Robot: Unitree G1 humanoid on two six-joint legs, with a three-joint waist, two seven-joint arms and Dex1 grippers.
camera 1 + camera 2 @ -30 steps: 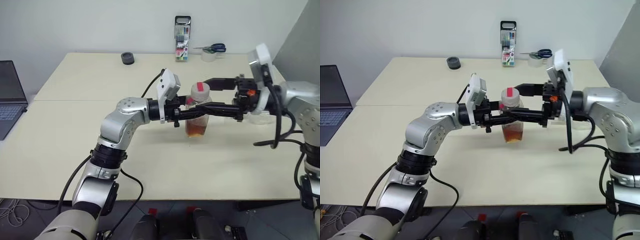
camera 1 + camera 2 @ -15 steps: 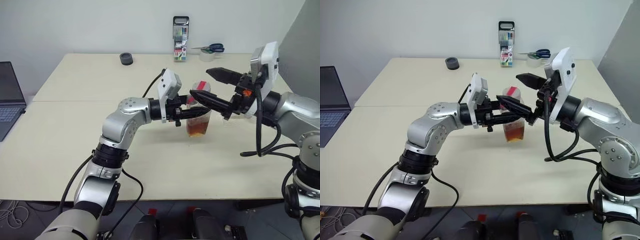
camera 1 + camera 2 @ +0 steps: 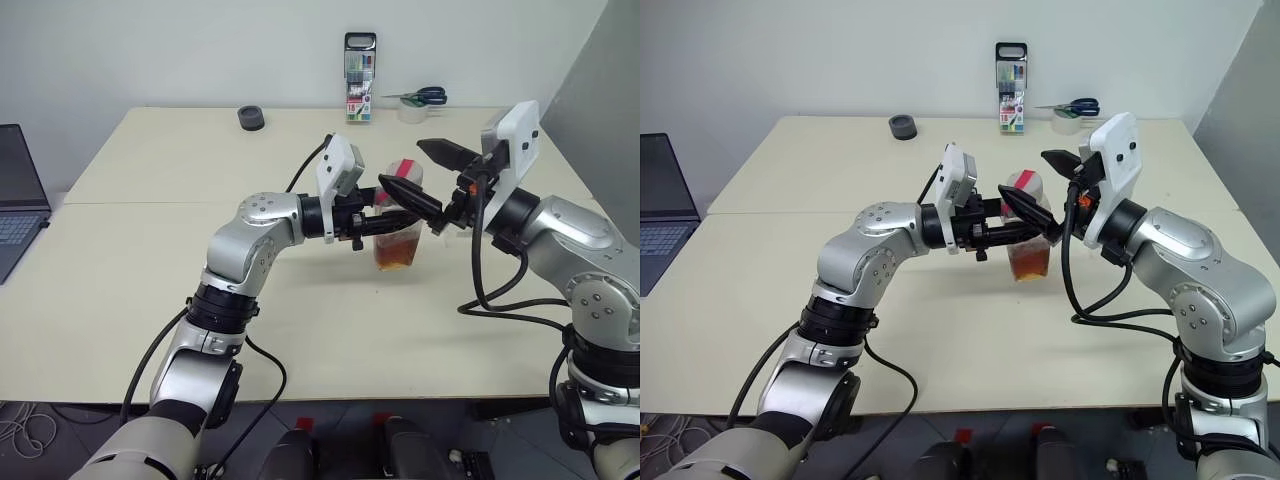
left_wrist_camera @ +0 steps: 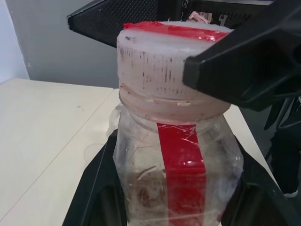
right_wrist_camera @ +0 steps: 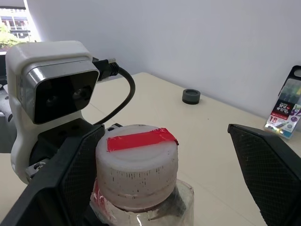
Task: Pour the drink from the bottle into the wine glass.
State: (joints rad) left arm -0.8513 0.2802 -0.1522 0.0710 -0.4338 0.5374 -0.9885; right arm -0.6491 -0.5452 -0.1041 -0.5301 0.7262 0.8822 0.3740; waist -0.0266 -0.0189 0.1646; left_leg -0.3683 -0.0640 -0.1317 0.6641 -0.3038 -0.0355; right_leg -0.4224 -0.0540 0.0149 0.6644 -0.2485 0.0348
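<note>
Head views: the bottle point(image 3: 398, 225) is held just above the table point(image 3: 150, 260), mid-table, clamped by the left gripper point(image 3: 385, 226) reaching in from the left. The drink point(image 3: 397, 254) fills the lower part only. The right gripper point(image 3: 428, 172) is spread wide around the cap point(image 3: 402, 173), one finger on each side.

Left wrist view: bottle seen gripped on both sides of its body; cap point(image 4: 169, 70) still on.

Right wrist view: cap sits nearer one finger point(image 5: 66, 181) than the other, so centring is advised before closing. Cap should be pinched squarely and twisted while the bottle is kept upright. The wine glass cannot be made out.
</note>
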